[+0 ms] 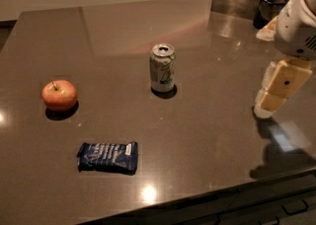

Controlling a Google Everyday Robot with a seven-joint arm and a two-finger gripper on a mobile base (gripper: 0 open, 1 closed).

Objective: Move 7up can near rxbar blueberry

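Three things on table: can, snack bar, apple.
Can: upright mid-table, well apart from snack bar, so not yet moved.
Gripper: mine, far right, holding nothing; fully open.

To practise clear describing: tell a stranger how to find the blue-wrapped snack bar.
Start at the dark-brown tabletop, away from the robot's cream pincer at the picture's right. Near the front edge, in front of the round red apple and upright silver drink can, lies a flat rectangular bar in a navy-blue crinkled wrapper. It alone lies flat and dark blue.
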